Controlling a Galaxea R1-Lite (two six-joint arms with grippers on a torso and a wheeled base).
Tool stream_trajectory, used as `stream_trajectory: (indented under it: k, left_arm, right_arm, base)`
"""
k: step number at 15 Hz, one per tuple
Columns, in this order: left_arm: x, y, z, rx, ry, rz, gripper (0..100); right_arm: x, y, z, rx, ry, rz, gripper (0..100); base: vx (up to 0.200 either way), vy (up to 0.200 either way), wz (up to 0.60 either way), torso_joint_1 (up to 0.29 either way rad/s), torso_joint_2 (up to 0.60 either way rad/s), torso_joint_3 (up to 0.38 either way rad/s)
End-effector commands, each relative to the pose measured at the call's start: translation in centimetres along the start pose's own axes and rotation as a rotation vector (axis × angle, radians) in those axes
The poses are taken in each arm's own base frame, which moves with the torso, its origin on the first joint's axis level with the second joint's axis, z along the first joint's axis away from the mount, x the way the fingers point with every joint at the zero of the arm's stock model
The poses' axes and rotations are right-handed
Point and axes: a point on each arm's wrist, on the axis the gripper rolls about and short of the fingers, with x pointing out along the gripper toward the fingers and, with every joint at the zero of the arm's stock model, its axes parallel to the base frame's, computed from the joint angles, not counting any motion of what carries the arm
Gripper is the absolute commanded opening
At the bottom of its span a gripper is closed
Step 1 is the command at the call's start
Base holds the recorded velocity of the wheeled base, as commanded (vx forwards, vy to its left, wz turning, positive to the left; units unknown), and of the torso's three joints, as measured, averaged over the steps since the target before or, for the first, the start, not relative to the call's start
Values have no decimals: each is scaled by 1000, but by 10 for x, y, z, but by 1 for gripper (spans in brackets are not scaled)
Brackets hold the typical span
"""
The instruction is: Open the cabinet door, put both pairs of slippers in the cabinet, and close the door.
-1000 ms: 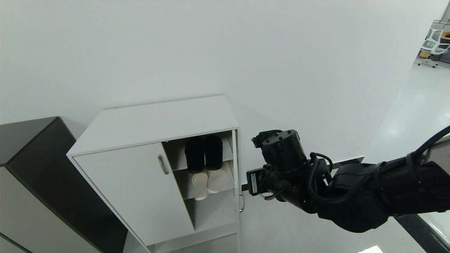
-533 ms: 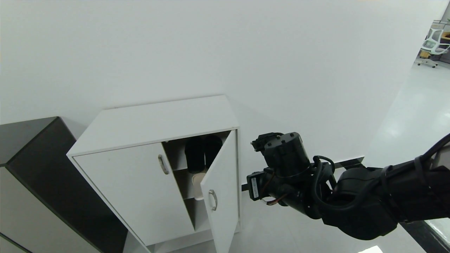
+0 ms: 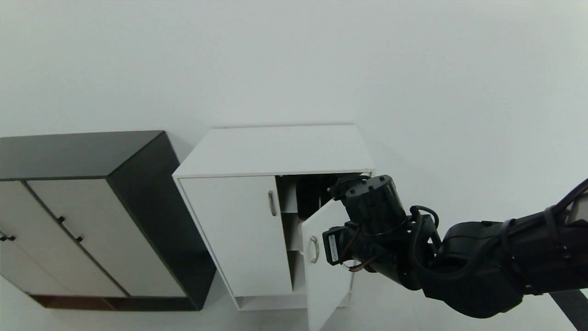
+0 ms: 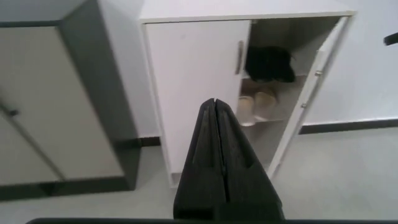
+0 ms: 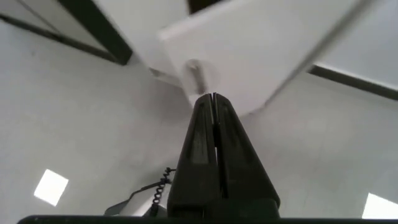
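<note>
Two pairs sit inside the cabinet [image 3: 275, 151]: black slippers [image 4: 269, 64] on the upper shelf, white slippers [image 4: 255, 107] on the shelf below. Cabinet's right door [image 3: 326, 262] stands half open; left door [image 3: 234, 230] is flush. Right gripper [image 5: 214, 98] is just in front of the right door, near the handle [image 5: 194, 76], fingers pressed together, empty; contact unclear. Left gripper [image 4: 214, 104] is well back from the cabinet front, fingers together, empty. Dark cabinet [image 3: 138, 184] stands beside the cabinet's left.

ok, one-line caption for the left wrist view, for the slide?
Left tool, shut, faces the white cabinet: right door ajar, black slippers shelved above beige slippers.
</note>
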Motion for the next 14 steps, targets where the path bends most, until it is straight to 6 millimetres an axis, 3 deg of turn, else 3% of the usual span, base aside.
stream_trajectory:
  k: [1, 4, 7, 9, 14]
  left_arm:
    - [0, 0, 0, 0, 2, 1, 0]
    - [0, 0, 0, 0, 2, 2, 0]
    - [0, 0, 0, 1, 2, 1, 0]
    - [0, 0, 0, 1, 2, 1, 0]
    - [0, 0, 0, 3, 2, 1, 0]
  right_arm:
    - [-4, -2, 2, 5, -9, 9, 0]
    - [-22, -27, -6, -55, -25, 214, 0]
    - [-19, -64, -35, -143, 19, 261, 0]
    - [-18, -74, -52, -143, 92, 334, 0]
    - [1, -75, -70, -144, 119, 341, 0]
  base:
    - [0, 0, 0, 0, 0, 0]
    - [0, 0, 0, 0, 0, 0]
    - [0, 0, 0, 0, 0, 0]
    - [200, 0, 0, 2, 0, 5]
    - [160, 0, 0, 1, 1, 2]
